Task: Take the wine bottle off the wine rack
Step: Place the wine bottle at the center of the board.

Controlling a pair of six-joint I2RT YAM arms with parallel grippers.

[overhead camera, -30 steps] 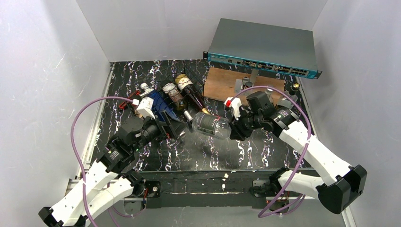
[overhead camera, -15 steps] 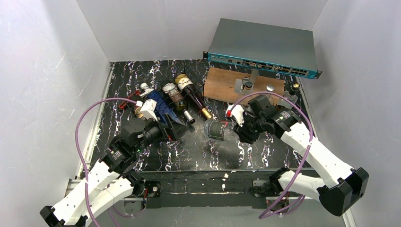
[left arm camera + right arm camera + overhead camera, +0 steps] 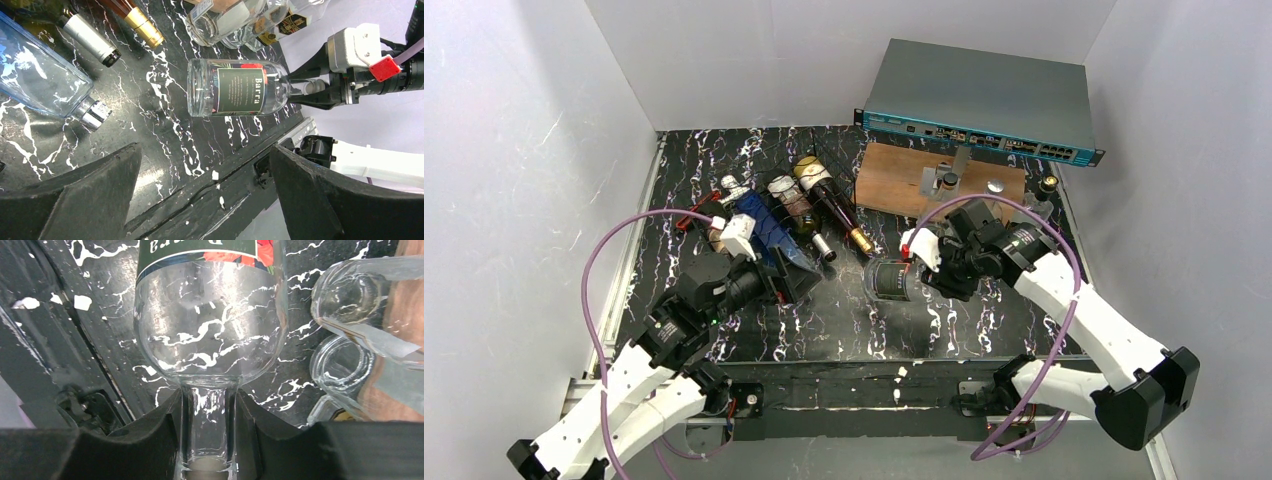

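Observation:
A clear wine bottle [image 3: 886, 278] with a dark green label is held tilted, base down, low over the black marbled table, right of the wine rack [image 3: 776, 196]. My right gripper [image 3: 923, 271] is shut on its neck; the right wrist view shows both fingers pressed on the neck [image 3: 209, 425] below the bottle's shoulder [image 3: 210, 315]. I cannot tell if the bottle touches the table. It also shows in the left wrist view [image 3: 239, 88]. My left gripper [image 3: 799, 275] is open and empty [image 3: 205, 155] beside the rack's near end. The black wire rack holds a blue bottle [image 3: 759, 225] and two brown bottles [image 3: 824, 200].
A brown wooden board [image 3: 894, 180] with small jars [image 3: 948, 181] lies at the back right, under a grey network switch [image 3: 979, 100]. Clear glass jars [image 3: 345, 370] sit behind and to the right of the held bottle. The table's front rail [image 3: 864, 385] runs along the near edge.
My right gripper has carried the clear bottle slightly to the right, away from the rack. My left arm has pulled back slightly.

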